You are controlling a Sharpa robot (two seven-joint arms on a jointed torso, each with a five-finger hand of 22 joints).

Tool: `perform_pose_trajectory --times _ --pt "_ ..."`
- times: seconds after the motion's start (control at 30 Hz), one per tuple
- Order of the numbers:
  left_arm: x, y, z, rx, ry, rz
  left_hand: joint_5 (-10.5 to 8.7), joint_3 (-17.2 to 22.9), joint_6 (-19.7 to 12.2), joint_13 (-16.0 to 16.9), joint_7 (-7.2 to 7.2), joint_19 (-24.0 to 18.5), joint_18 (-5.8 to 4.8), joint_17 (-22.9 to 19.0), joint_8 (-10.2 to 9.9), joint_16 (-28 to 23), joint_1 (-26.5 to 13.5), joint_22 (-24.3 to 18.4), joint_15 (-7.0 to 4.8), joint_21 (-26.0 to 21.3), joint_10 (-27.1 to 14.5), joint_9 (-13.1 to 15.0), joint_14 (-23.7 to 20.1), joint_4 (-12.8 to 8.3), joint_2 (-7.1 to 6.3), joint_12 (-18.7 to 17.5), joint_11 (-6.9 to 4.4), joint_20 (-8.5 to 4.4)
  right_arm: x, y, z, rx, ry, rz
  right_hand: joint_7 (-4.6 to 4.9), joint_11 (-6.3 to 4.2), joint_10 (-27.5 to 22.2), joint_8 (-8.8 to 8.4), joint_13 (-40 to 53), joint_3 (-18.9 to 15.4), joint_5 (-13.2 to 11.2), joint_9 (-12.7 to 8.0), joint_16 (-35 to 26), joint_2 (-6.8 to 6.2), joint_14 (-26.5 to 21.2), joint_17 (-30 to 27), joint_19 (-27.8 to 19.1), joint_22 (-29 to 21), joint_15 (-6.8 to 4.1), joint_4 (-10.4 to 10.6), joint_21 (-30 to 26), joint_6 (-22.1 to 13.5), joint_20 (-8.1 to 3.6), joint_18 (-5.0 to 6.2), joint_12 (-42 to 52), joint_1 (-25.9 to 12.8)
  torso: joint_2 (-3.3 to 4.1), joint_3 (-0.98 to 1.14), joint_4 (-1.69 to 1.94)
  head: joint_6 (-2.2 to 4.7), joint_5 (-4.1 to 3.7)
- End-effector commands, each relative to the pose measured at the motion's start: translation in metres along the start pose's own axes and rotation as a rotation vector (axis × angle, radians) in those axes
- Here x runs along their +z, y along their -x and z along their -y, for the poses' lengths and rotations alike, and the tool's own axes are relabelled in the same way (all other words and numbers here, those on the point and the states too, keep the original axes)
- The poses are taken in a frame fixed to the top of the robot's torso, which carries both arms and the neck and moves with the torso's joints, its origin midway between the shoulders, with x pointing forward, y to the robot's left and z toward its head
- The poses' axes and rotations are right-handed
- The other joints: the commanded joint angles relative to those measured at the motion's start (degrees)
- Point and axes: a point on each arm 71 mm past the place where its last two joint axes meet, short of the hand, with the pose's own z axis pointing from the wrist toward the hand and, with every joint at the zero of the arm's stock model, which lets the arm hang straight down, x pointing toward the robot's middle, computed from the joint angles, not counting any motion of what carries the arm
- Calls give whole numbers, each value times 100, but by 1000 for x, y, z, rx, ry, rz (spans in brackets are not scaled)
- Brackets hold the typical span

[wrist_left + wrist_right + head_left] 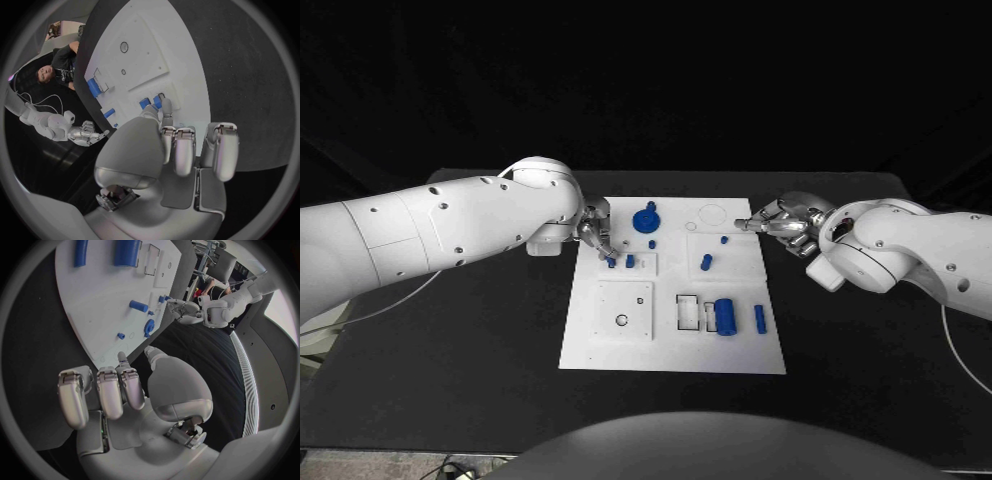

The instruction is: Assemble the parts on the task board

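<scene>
My left hand (593, 232) hovers at the task board (672, 350)'s left edge, fingers curled at the left one of the two small blue pegs (620, 262), whether pinching it I cannot tell; my right hand (779, 226) waits at the far right corner, fingers curled in, apparently empty; the blue cylinder (724, 315) lies near the slots, likely next.

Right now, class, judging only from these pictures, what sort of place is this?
Probably a robotics test lab: a white task board carrying small blue parts lies on a black table, and two white robot arms hold a silver left hand and right hand at its edges.
</scene>
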Motion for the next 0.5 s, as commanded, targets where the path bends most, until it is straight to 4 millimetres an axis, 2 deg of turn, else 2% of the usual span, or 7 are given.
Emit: perform_pose_trajectory --times 0.03,0.5 --pt "0 0 2 17 -10 -7 -33 16 40 955 -77 613 -43 1508 16 15 29 1510 -26 14 912 5 597 4 -18 -10 -308 41 0 -1 0 -9 4 -11 41 57 601 27 1506 -37 24 6 23 -9 598 1508 610 1506 33 -12 26 7 46 -38 16 54 1 0 -4 -1 3" --pt "0 -1 1 19 -7 -10 -33 16 40 955 -77 613 -43 1508 16 15 29 1510 -26 14 912 5 597 4 -18 -10 -308 41 0 -1 0 -9 4 -11 41 57 601 27 1506 -37 24 6 23 -9 598 1508 610 1506 33 -12 26 7 46 -38 16 54 -2 2 -3 -1 9"
